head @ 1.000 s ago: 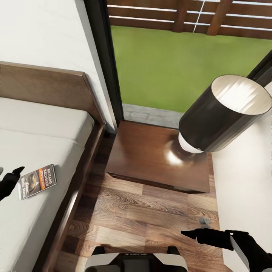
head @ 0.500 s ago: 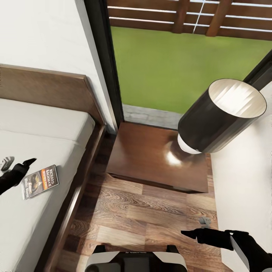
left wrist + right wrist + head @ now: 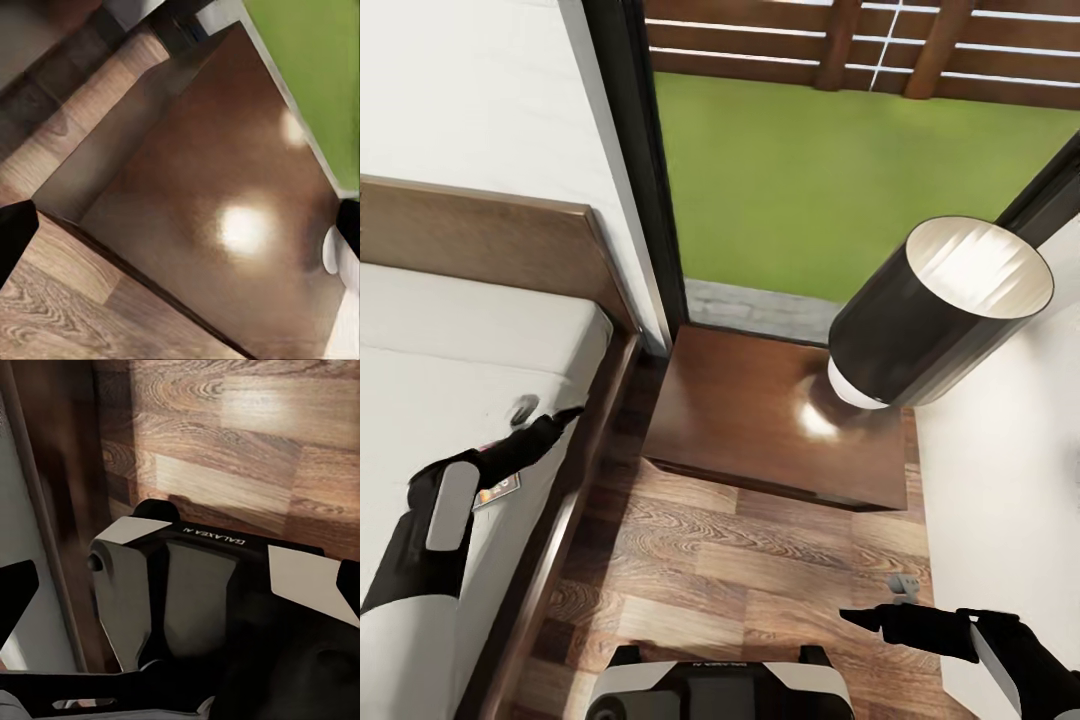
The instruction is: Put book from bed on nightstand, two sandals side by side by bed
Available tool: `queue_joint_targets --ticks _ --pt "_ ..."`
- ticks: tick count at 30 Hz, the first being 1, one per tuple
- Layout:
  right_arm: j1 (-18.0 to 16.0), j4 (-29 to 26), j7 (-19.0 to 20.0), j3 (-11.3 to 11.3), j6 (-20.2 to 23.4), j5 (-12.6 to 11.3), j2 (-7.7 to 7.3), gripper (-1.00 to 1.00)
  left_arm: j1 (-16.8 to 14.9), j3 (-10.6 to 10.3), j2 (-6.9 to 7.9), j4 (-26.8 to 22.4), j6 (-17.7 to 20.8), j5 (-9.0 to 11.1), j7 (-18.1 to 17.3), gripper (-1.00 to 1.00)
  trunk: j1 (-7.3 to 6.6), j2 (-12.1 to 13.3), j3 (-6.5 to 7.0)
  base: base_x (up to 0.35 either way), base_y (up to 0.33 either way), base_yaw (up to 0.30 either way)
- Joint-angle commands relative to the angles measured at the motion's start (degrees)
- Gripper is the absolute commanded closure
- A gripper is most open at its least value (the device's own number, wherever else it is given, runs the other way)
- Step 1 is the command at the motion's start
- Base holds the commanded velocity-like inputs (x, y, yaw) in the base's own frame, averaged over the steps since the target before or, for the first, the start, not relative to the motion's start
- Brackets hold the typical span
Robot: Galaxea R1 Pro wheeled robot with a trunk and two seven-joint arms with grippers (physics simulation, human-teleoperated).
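Left arm [image 3: 430, 540] reaching forward and to the right above the near part of the bed [image 3: 450, 330], white forearm low at the left, black wrist ahead of it. Left gripper [image 3: 545, 412] close to the mattress edge, pointed toward the nightstand [image 3: 760, 420]; fingers [image 3: 568, 413] parted with nothing between them, the dark tips at opposite edges of the left wrist view framing the glossy brown top of the nightstand [image 3: 217, 210].

Book [image 3: 498, 490] flat on the off-white mattress, largely hidden under the left wrist, only a corner with an orange band visible; contact with the arm cannot be told.

Right gripper [image 3: 880, 605] low at the right above the wood-plank floor [image 3: 740, 560], fingers spread and empty, directed toward the robot's base [image 3: 720, 690]. In the right wrist view, black-and-white base housing [image 3: 210, 585] between the finger tips, floor planks beyond.

Nightstand in the corner between the dark bed frame [image 3: 575, 470] and the white wall at the right, just in front of the tall dark-framed window [image 3: 650, 170]. Lamp [image 3: 940, 310] with a dark cylindrical shade and white inner face over the right rear part of the nightstand top, a bright reflection on the wood beside it. Strip of floor between bed frame and nightstand. Green lawn and wooden fence beyond the glass.
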Motion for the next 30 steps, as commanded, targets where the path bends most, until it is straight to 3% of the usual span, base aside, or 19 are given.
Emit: queue_joint_targets --ticks 1,2,4,7,10,11,14,18,19,20,24,27,30 --pt "-0.01 0.03 0.07 -0.03 0.46 -0.31 0.02 -1.0 -0.04 -2.73 -1.33 -0.04 0.28 -0.34 0.26 -1.0 0.0 -0.03 -0.03 0.0 0.0 0.0" --pt "-0.01 0.03 0.05 -0.03 0.45 -0.29 0.04 -1.0 -0.04 -3.99 -1.9 -0.04 0.27 -0.34 0.61 -1.0 0.0 -0.03 -0.03 0.0 0.0 0.0" --pt "-0.01 0.02 0.04 0.0 0.45 -0.22 0.06 -1.0 -0.04 -9.43 -4.38 -0.05 0.24 -0.29 2.9 -1.0 0.0 -0.03 -0.03 0.0 0.0 0.0" --pt "-0.01 0.04 0.01 0.03 0.47 -0.28 0.07 -1.0 -0.04 -14.78 -6.96 0.13 0.2 -0.24 5.68 -1.0 0.0 -0.03 -0.03 0.0 0.0 0.0" --pt "-0.03 0.06 0.02 0.08 0.48 -0.34 0.08 -1.0 -0.04 -23.34 -11.04 2.81 -0.08 -0.21 10.91 -1.0 0.0 -0.03 -0.03 0.0 0.0 0.0" --pt "-0.02 0.01 0.06 0.13 0.49 -0.37 0.08 -1.0 -0.04 -30.63 -13.84 5.54 -0.62 -0.14 15.04 -1.0 0.0 -0.03 -0.03 0.0 0.0 0.0" --pt "-0.02 -0.01 0.08 0.14 0.49 -0.43 0.08 -1.0 0.02 -36.4 -15.01 7.46 -1.69 0.04 17.03 -1.0 0.0 -0.03 -0.03 0.0 0.0 0.0" --pt "-0.04 -0.02 0.08 0.19 0.49 -0.44 0.08 -1.0 0.62 -39.6 -15.43 11.91 -3.95 0.06 17.4 -1.0 0.0 -0.03 -0.03 0.0 0.0 0.0" --pt "-0.03 -0.02 0.08 0.2 0.49 -0.45 0.08 -1.0 0.82 -40.5 -15.52 13.51 -5.54 0.04 17.44 -1.0 0.0 -0.03 -0.03 0.0 0.0 0.0" --pt "-0.02 -0.02 0.08 0.23 0.49 -0.45 0.08 -1.0 1.11 -42.73 -15.55 15.5 -9.22 0.03 17.64 -1.0 0.0 -0.03 -0.03 0.0 0.0 0.0" --pt "-0.01 -0.1 0.09 0.08 0.49 -0.45 0.02 -1.0 1.26 -44.13 -15.03 16.4 -11.07 0.06 17.83 -1.0 0.0 -0.03 -0.03 0.0 0.0 0.0" --pt "-0.03 -0.1 0.09 -0.06 0.49 -0.45 -0.01 -1.0 1.27 -44.18 -12.95 16.52 -11.21 0.36 17.62 -1.0 0.0 -0.03 -0.03 0.0 0.0 0.0" --pt "-0.01 -0.1 0.09 -0.1 0.49 -0.45 -0.04 -1.0 1.27 -44.13 -10.96 16.66 -11.27 1.95 17.39 -1.0 -0.22 0.37 0.15 0.0 0.0 0.0"
